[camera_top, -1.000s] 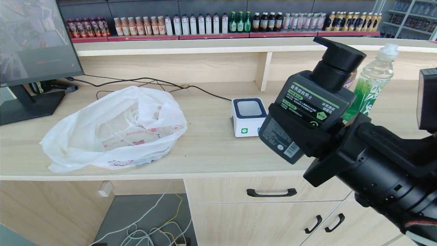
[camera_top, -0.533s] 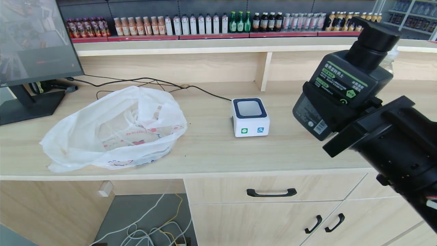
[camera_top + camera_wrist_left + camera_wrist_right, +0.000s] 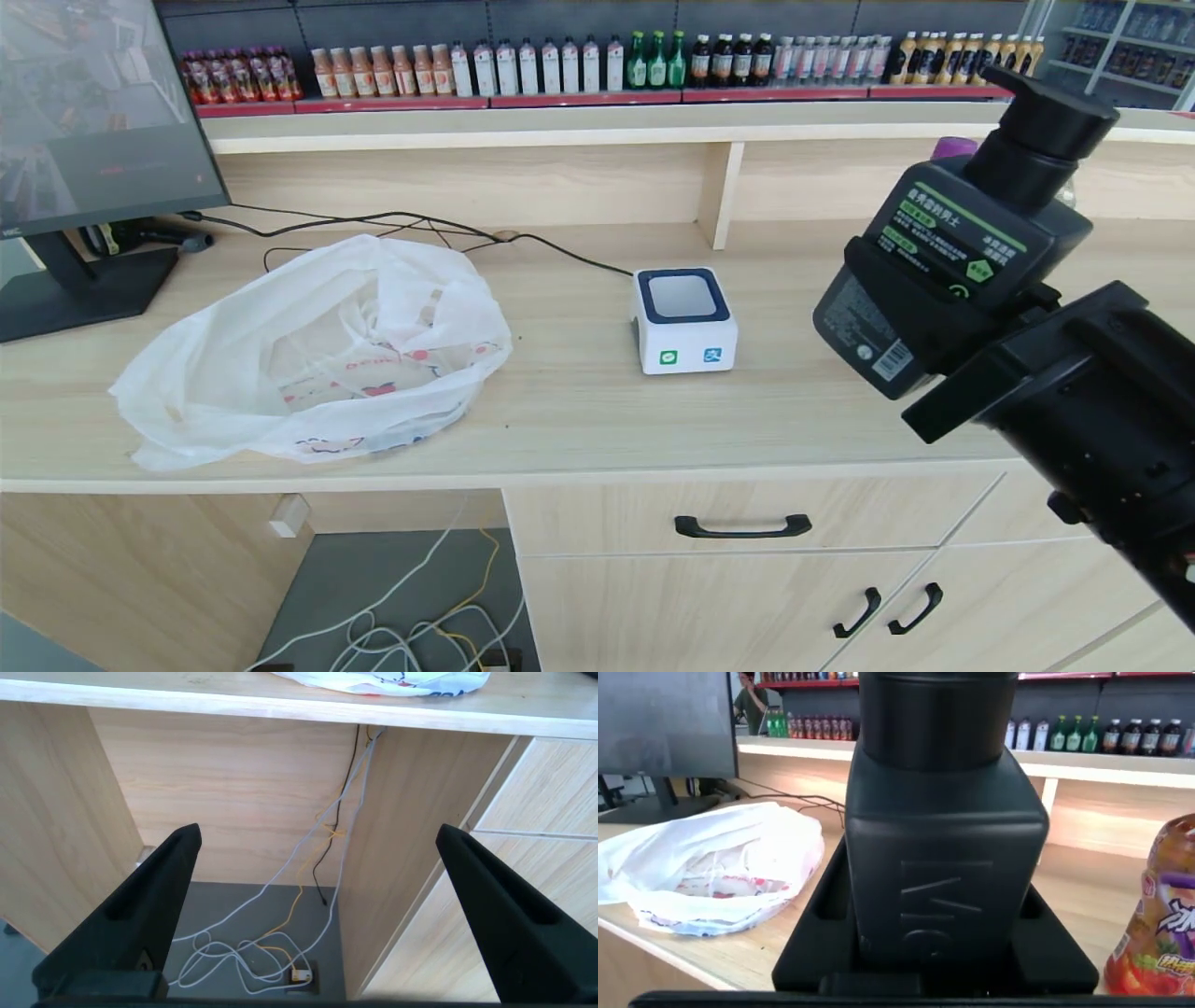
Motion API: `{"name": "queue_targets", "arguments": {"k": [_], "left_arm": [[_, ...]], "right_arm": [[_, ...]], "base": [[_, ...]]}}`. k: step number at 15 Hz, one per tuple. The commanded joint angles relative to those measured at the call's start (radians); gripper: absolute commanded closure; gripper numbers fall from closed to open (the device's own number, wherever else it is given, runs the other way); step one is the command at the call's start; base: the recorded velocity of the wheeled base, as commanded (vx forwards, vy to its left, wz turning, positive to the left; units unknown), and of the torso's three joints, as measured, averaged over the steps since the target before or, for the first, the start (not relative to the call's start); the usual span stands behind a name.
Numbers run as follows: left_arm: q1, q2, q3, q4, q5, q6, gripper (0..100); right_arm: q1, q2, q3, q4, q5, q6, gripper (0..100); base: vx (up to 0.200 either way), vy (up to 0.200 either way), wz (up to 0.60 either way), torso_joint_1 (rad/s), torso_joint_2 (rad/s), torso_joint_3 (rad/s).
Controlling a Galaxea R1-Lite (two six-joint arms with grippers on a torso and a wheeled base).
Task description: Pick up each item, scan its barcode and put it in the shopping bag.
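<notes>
1. A pale wooden shop counter (image 3: 579, 411) spans the middle of the head view, with shelves of drink bottles (image 3: 597, 61) across the top and a monitor (image 3: 93, 103) at upper left
2. The white plastic shopping bag (image 3: 317, 355) lies slumped at centre left, mouth loosely open; the small white barcode scanner (image 3: 684, 322) sits at centre, window facing up
3. At right, the right gripper (image 3: 980, 345) holds a black pump bottle (image 3: 952, 271) in the air, tilted, well apart from the scanner; its jaws are clamped on the bottle's lower body
4. The barcode label (image 3: 892, 359) faces the lower left of the frame, not down at the scanner window
5. The left gripper (image 3: 318, 835) hangs below counter level with its jaws spread wide and nothing between them
6. Likely risks: the scan may fail unless the label is turned to the window; the tilted, top-heavy bottle could slip in the grip; a swing might knock the scanner or the drink bottle (image 3: 1158, 915) just beside it; the slack bag mouth could catch the bottle on its rim
</notes>
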Motion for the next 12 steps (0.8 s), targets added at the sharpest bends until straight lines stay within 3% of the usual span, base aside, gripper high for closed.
{"name": "queue_targets", "arguments": {"k": [1,5,12], "left_arm": [[0.000,0.000,0.000,0.000,0.000,0.000,0],[0.000,0.000,0.000,0.000,0.000,0.000,0],[0.000,0.000,0.000,0.000,0.000,0.000,0]], "right_arm": [[-0.001,0.004,0.027,-0.001,0.002,0.012,100],[-0.001,0.024,0.044,-0.001,0.003,0.073,100],[-0.019,0.018,0.093,-0.008,0.002,0.111,100]], "base": [[0.000,0.000,0.00,0.000,0.00,0.000],[0.000,0.000,0.00,0.000,0.00,0.000],[0.000,0.200,0.00,0.003,0.00,0.001]]}}
